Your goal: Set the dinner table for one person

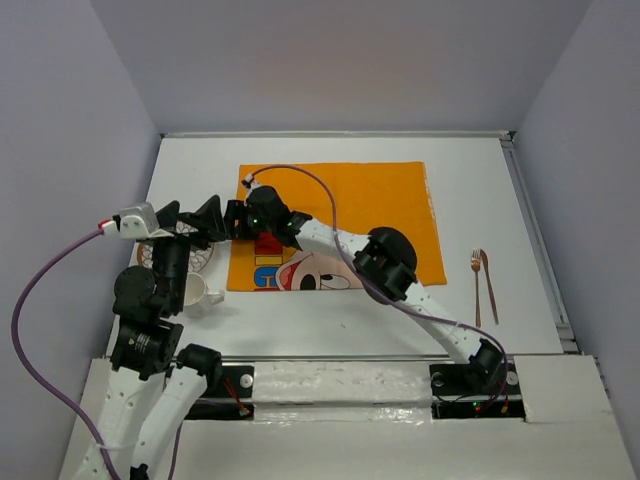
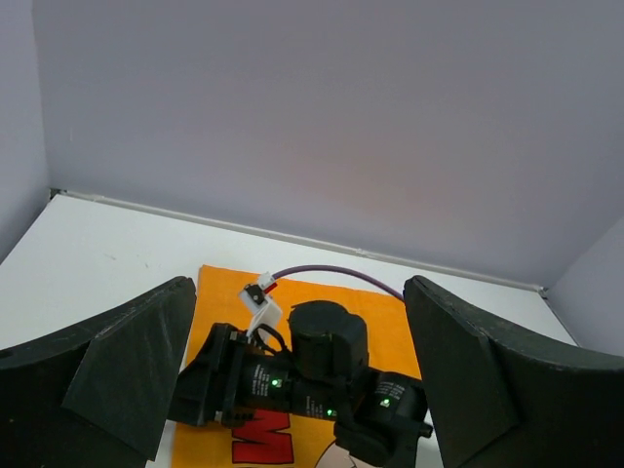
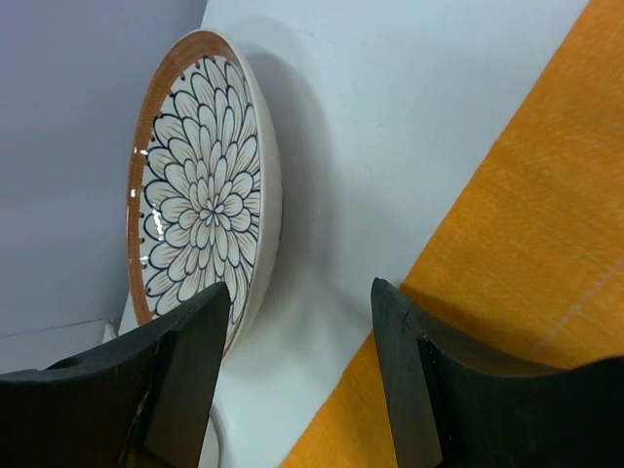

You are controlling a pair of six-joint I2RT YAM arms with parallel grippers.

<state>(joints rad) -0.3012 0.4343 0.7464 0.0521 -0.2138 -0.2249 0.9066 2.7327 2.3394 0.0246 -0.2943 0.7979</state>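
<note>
1. Judging by the layout, the setting has hardly begun: the orange placemat (image 1: 385, 200) lies flat on the white worktop (image 1: 520, 200), toward its far side, with no dish or cutlery showing on it.
2. The plate (image 3: 200, 185) sits off the mat on the bare worktop, just beside the mat's left edge, and the mug (image 1: 200, 293) stands just on the near side of the plate.
3. The fork (image 1: 476, 285) and knife (image 1: 490, 285) lie side by side, well to the right of the mat.
4. The right claw (image 3: 300, 292) reaches across the mat, partly open and empty, facing the plate's rim. The left claw (image 2: 299, 288) is held high above the plate, wide open and empty.
5. Left to do, I judge: plate onto the mat, cutlery beside it, mug close by.
</note>
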